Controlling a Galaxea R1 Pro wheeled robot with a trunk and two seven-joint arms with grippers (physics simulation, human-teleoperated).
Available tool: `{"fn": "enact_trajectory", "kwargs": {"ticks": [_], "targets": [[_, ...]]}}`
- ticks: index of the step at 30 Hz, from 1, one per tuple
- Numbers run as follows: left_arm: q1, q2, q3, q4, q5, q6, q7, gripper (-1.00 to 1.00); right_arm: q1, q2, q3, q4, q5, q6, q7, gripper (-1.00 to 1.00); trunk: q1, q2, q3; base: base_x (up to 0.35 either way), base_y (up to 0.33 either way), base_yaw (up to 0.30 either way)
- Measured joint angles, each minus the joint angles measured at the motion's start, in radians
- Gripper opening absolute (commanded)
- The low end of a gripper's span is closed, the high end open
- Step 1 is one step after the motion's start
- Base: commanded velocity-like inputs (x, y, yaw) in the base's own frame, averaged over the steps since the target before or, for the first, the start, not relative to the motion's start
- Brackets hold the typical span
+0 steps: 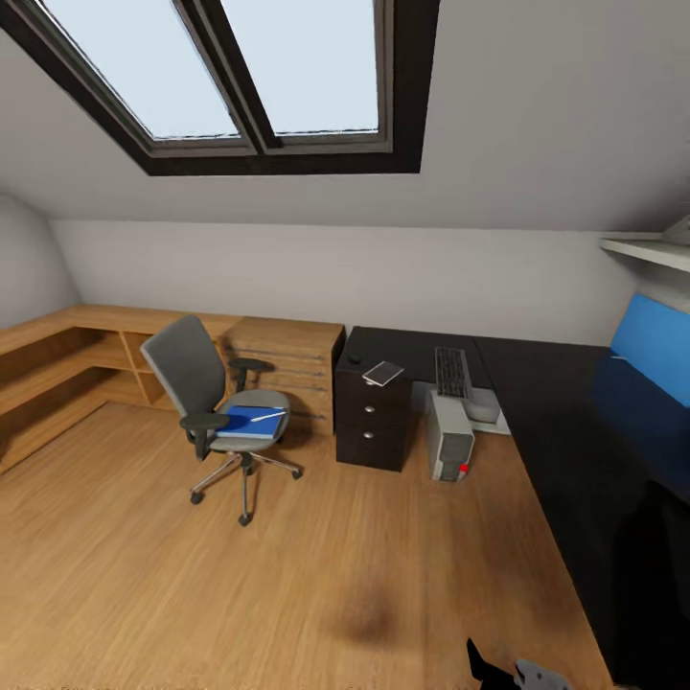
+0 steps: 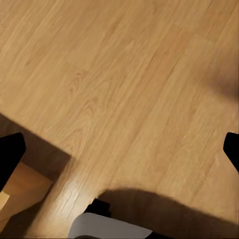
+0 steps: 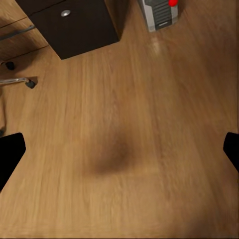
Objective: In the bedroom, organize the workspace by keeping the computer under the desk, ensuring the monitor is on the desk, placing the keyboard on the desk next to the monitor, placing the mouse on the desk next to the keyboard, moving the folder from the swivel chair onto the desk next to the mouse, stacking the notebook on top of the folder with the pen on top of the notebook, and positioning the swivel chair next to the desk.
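The grey swivel chair (image 1: 206,398) stands on the wood floor left of the black desk (image 1: 565,422). On its seat lies the blue folder (image 1: 251,423) with the thin white pen (image 1: 269,416) on top. The pale notebook (image 1: 383,373), the small black mouse (image 1: 355,359) and the keyboard (image 1: 451,372) lie on the desk top. The light-grey computer (image 1: 450,438) (image 3: 159,11) stands on the floor at the desk's inner corner. I cannot make out the monitor for certain. My left gripper (image 2: 119,149) and right gripper (image 3: 119,149) hang open over bare floor.
A blue flat panel (image 1: 654,347) stands on the desk's right arm, mirrored in the glossy top. The black drawer unit (image 1: 373,417) (image 3: 69,25) sits beside a wooden chest (image 1: 287,359). Low wooden shelving (image 1: 57,364) lines the left wall. A chair castor (image 3: 30,83) shows nearby.
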Motion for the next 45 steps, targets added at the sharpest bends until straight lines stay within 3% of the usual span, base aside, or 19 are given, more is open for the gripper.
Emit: {"fn": "enact_trajectory", "kwargs": {"ticks": [22,45], "targets": [[-0.001,-0.001,-0.001,0.003,0.0,0.002,0.0,1.0,0.0,0.001,-0.003,0.034,-0.01,0.007,-0.01,1.0,0.0,0.0,0.0,-0.333,-0.012,0.0],[0.0,-0.002,-0.001,0.006,0.0,0.005,0.0,1.0,0.0,0.026,-0.001,0.035,-0.006,0.002,-0.032,1.0,0.0,0.0,0.0,-0.16,-0.29,0.0]]}}
